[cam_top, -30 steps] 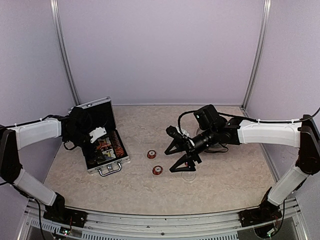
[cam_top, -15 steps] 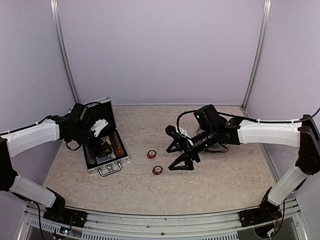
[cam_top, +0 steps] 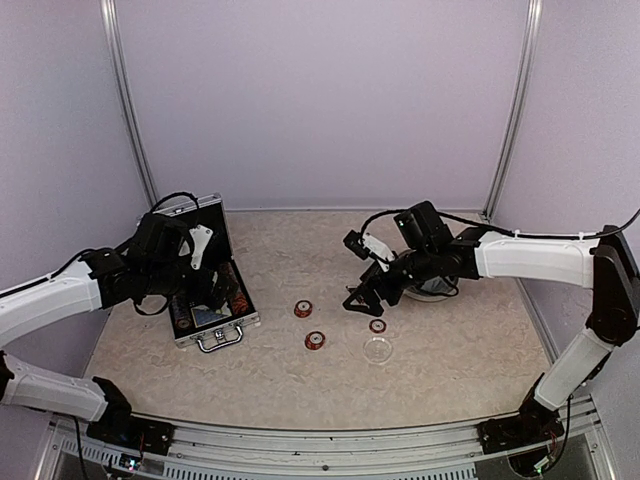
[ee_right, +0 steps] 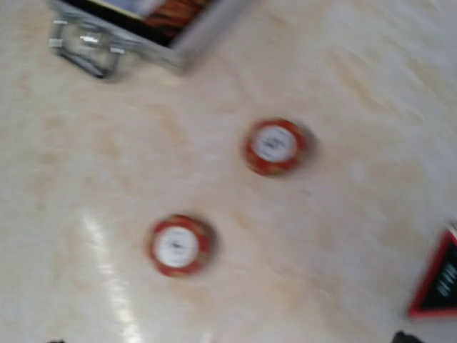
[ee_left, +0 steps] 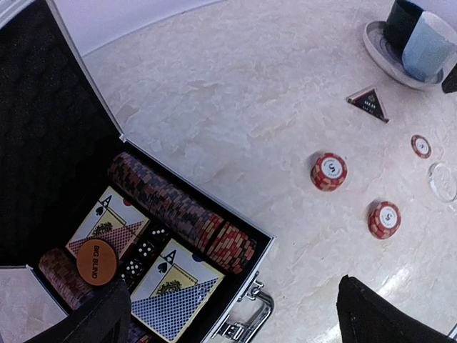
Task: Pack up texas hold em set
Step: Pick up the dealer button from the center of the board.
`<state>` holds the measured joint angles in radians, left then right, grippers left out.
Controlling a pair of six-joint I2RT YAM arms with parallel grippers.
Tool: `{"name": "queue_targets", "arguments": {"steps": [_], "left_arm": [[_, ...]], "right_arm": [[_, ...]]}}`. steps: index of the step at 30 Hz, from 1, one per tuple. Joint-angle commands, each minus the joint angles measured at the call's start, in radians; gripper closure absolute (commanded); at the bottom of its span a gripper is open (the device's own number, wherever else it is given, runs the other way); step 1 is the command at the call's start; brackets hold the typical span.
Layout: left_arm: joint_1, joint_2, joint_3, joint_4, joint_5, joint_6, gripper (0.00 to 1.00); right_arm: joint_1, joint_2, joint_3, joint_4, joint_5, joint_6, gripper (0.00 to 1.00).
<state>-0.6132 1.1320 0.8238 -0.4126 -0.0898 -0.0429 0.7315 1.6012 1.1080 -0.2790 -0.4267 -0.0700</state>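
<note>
The silver briefcase (cam_top: 236, 322) lies open at the left, its lid (cam_top: 203, 213) raised. Inside, in the left wrist view, are a chip row (ee_left: 187, 216), card boxes (ee_left: 173, 291), dice (ee_left: 143, 251) and an orange disc (ee_left: 96, 261). My left gripper (cam_top: 213, 283) (ee_left: 232, 291) hovers open above the case. On the table lie two chip stacks (cam_top: 303, 309) (cam_top: 315, 341), a single chip (cam_top: 378, 326), the clear disc (cam_top: 378, 349) and the black triangular marker (ee_left: 369, 103). My right gripper (cam_top: 358, 275) (ee_right: 228, 339) hangs open and empty above them; its view is blurred.
A grey-blue cup (ee_left: 421, 43) on a round grey saucer (ee_left: 378, 51) stands behind the marker, partly hidden by my right arm in the top view. Purple walls enclose the table on three sides.
My right gripper has pulled back and down from the clear disc, uncovering a single chip beside it. The left gripper has lifted and shifted right over the case.
</note>
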Motion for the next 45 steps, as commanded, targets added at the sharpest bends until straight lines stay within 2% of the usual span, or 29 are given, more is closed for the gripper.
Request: {"name": "queue_targets", "arguments": {"steps": [1, 9, 12, 15, 27, 39, 45], "left_arm": [[-0.027, -0.041, 0.009, 0.065, -0.032, -0.168, 0.01], [-0.049, -0.011, 0.012, 0.117, 0.069, -0.227, 0.01], [-0.057, 0.002, 0.005, 0.153, 0.113, -0.231, 0.01], [-0.072, 0.013, 0.006, 0.165, 0.105, -0.241, 0.01], [-0.102, 0.097, 0.024, 0.214, 0.053, -0.267, 0.01], [-0.133, 0.15, 0.059, 0.213, 0.072, -0.281, 0.01], [-0.144, 0.168, 0.068, 0.211, 0.074, -0.282, 0.01]], "right_arm": [[-0.006, 0.029, 0.03, -0.07, 0.171, 0.114, 0.01], [-0.011, 0.088, 0.068, -0.166, 0.268, 0.207, 0.01], [-0.013, 0.143, 0.114, -0.222, 0.265, 0.219, 0.04], [-0.013, 0.149, 0.118, -0.279, 0.248, 0.241, 0.06], [0.096, 0.115, -0.006, -0.356, 0.281, 0.307, 0.03], [0.165, 0.189, -0.014, -0.386, 0.361, 0.31, 0.06], [0.174, 0.209, 0.003, -0.381, 0.376, 0.297, 0.11]]}}
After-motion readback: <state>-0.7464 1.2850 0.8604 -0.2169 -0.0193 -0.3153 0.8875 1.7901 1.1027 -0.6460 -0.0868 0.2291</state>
